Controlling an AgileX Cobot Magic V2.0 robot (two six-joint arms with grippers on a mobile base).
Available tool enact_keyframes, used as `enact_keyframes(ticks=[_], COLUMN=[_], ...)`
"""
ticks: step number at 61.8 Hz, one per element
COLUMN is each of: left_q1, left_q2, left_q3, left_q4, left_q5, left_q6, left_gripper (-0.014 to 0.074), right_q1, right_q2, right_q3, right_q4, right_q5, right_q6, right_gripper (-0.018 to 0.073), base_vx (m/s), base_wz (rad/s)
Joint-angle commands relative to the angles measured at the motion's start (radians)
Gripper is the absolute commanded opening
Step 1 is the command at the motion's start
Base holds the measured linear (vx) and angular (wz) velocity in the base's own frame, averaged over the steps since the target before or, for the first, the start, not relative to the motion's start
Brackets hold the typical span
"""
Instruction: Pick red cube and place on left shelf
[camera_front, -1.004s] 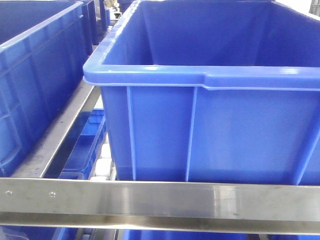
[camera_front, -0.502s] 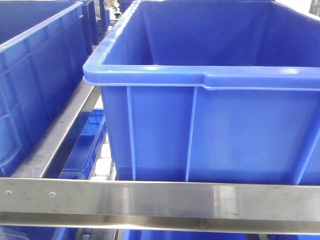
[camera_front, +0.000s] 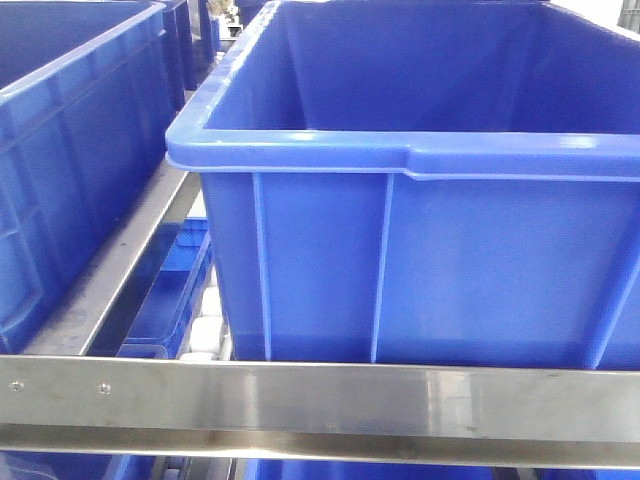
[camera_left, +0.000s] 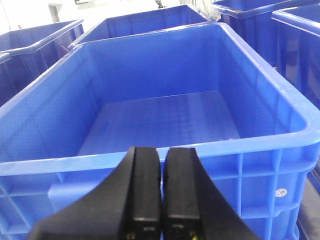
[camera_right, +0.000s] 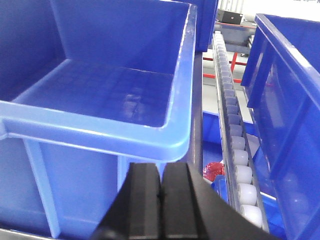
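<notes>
A large blue crate (camera_front: 420, 200) sits open-topped, filling most of the front view, a second blue crate (camera_front: 70, 150) just beside it on the left. A row of white rollers (camera_right: 235, 150) runs alongside the crate's left wall.

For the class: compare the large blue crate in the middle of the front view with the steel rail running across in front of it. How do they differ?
The blue crate is glossy plastic, deep and open-topped with ribbed walls; the steel rail is brushed metal, flat and low with small rivets. The crate stands tall behind; the rail runs horizontally across the front. Both look rigid and clean.
</notes>
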Motion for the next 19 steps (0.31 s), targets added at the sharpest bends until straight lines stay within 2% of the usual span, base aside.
enact_keyframes(ticks=[1,19], left_q1=[-0.005,-0.005], left_q2=[0.007,0.007], left_q3=[0.022,0.022], left_q4=[-0.005,-0.005], left_q5=[-0.091,-0.091], left_q6=[0.001,0.001], left_gripper=[0.0106,0.0106], right_q1=[-0.005,-0.005], right_q2=[-0.018,-0.018], right_q3=[-0.024,-0.024], right_q4=[-0.002,-0.002], right_q5=[-0.083,-0.083], right_q6=[-0.012,-0.012], right_gripper=[0.0060,0.0060], base_vx=[0.00,0.00], base_wz=[0.00,0.00])
